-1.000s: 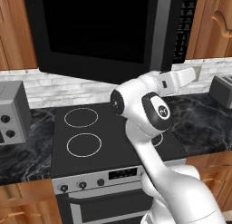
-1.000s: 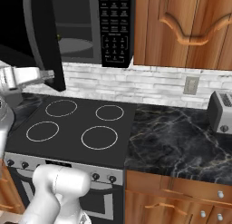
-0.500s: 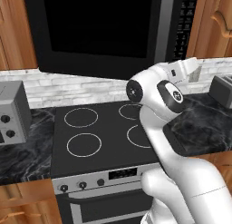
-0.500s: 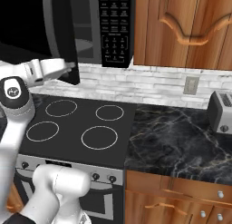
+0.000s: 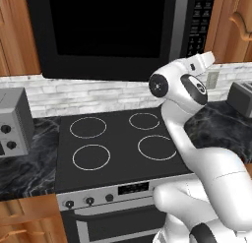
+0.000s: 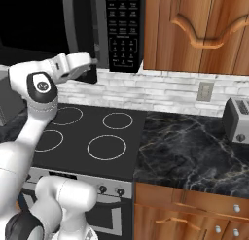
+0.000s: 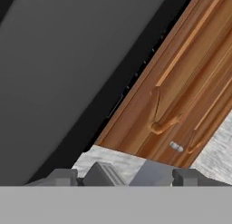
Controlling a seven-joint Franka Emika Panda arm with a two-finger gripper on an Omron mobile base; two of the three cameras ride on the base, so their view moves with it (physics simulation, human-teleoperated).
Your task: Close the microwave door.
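Observation:
The microwave door is a big black panel with a dark window above the stove, hinged on the left, and it stands nearly flush with the microwave. Its grey vertical strip runs down the free edge beside the keypad panel. From the right base view the door and strip still leave a thin dark gap. My gripper is at the strip's lower end, against the door's bottom corner. In the hand view its fingertips stand wide apart and open, with the grey strip close in front.
A black cooktop with four rings lies below the arm. A toaster stands on the dark marble counter at the right, and a grey appliance at the left. Wooden cabinets hang right of the microwave.
The door has swung from clearly open to nearly shut. My hand has moved right and towards the microwave along with the door's free edge.

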